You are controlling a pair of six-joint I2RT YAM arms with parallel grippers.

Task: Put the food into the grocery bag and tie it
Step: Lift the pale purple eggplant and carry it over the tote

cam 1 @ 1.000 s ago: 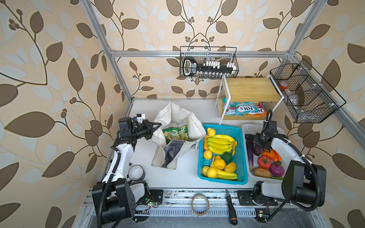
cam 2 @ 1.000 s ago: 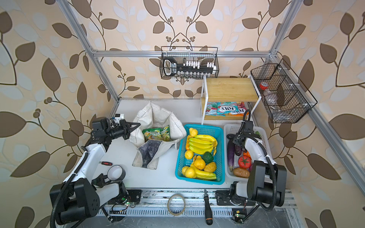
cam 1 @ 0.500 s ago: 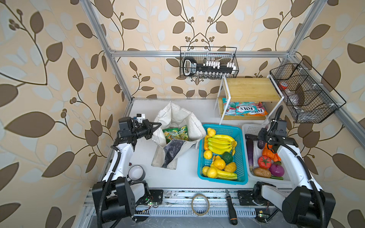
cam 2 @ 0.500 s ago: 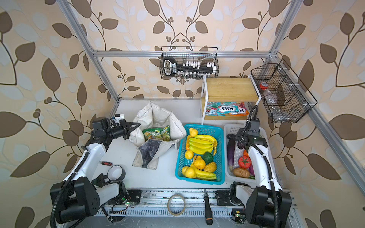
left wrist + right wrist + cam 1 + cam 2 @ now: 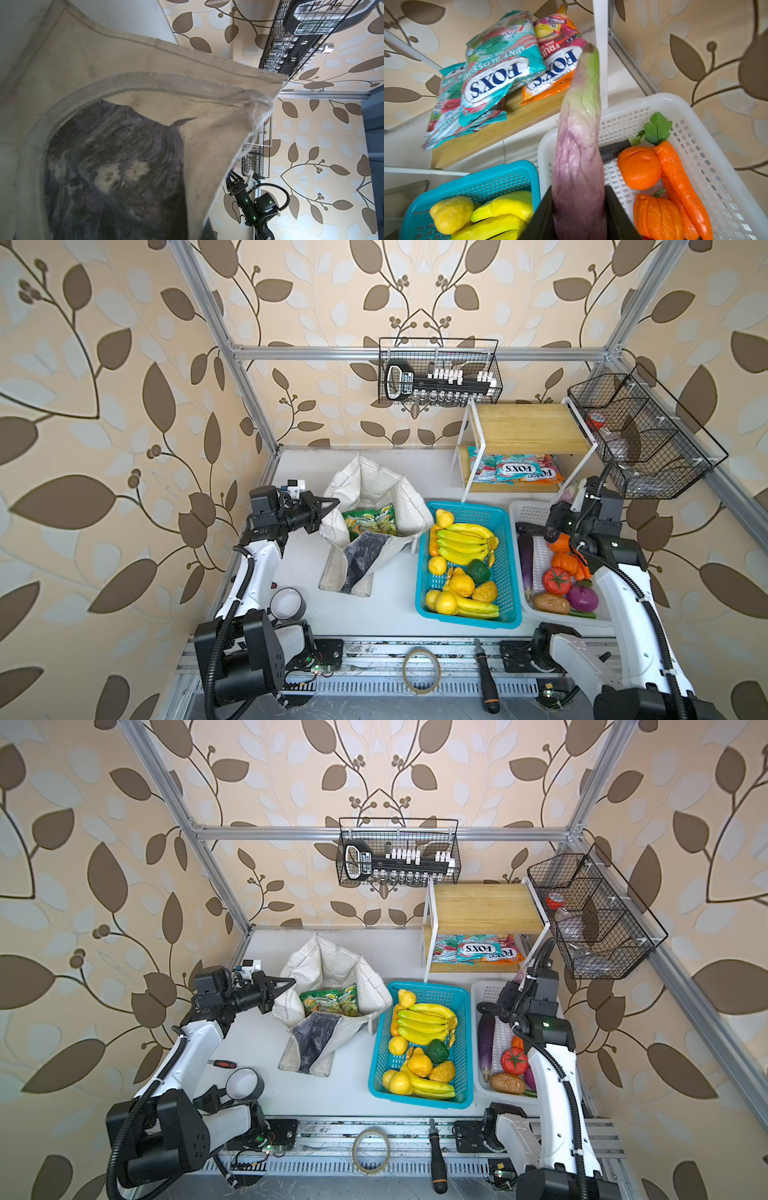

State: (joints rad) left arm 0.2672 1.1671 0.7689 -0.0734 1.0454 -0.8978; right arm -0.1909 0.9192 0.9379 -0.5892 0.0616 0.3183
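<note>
Front rail: tan tape ring (image 5: 421, 670) and black screwdriver with an orange band (image 5: 484, 676), lying near each other.

White desk (image 5: 386, 614), by the left arm's base: black-rimmed round roll (image 5: 287, 603). A top view shows a small red-handled screwdriver (image 5: 222, 1064) just beside it.

Mid desk, left side: off-white fabric grocery bag (image 5: 409, 506) with a dark grey mottled front panel. Its mouth is open and the front panel is slumped toward the front. Two green-and-yellow crinkly snack packets (image 5: 368, 522) sit inside, seen in both top views. The left gripper (image 5: 334, 502) is at the bag's left rim, jaws pressed together, pinching the rim fabric. The left wrist view is filled with bag cloth.

Centre: blue plastic basket (image 5: 469, 510) holding yellow bananas (image 5: 463, 541) and other yellow toy fruit.

Just beside it on the right is the white plastic basket (image 5: 530, 510). Inside are:
- a long dark purple toy eggplant (image 5: 527, 564) along the left wall
- a round orange toy fruit (image 5: 559, 542)
- a red toy tomato (image 5: 557, 580)
- an orange toy carrot (image 5: 679, 182)

At that basket's far end is the right gripper (image 5: 578, 207), jaws part-spread and clamped on a pale purple toy eggplant (image 5: 577, 135) with a green tip. The tip points toward the shelf.

Far: white-framed wooden shelf (image 5: 528, 427), with blue-and-red FOX'S packets (image 5: 519, 468) on its lower board.

Walls: black wire basket at the back (image 5: 440, 373) and another on the right (image 5: 640, 435).
</note>
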